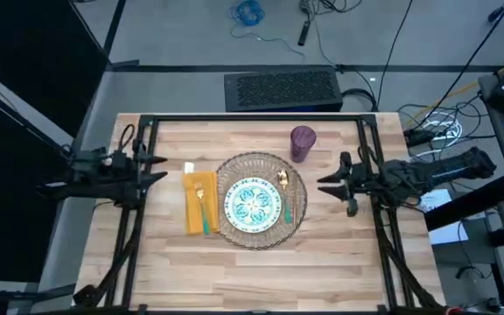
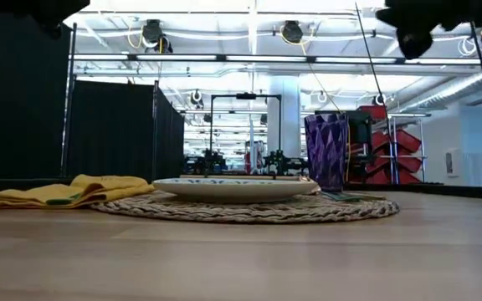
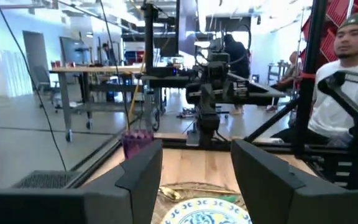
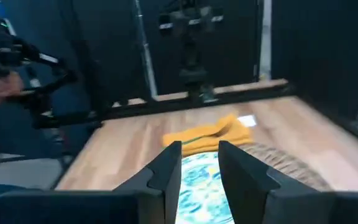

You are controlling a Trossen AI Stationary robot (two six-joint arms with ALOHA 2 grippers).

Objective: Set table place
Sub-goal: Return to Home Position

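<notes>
The round woven straw mat [image 1: 256, 164] is being shown lying at the middle of the light wooden plank table [image 1: 322, 262], with the small white plate with a teal pattern [image 1: 254, 203] resting on it. On the mat just to the plate's right, a gold spoon with a teal handle [image 1: 286, 199] is lying; just beside the mat's left edge, the mustard-yellow cloth napkin [image 1: 200, 203] is carrying a gold fork with a teal handle [image 1: 201, 199]. The purple faceted cup [image 1: 303, 143] is standing upright just beyond the mat's far right rim. The left gripper [image 1: 163, 169] is being held open and empty above the table's left edge, and the right gripper [image 1: 322, 184], its fingers narrowly parted and empty, above the right side.
</notes>
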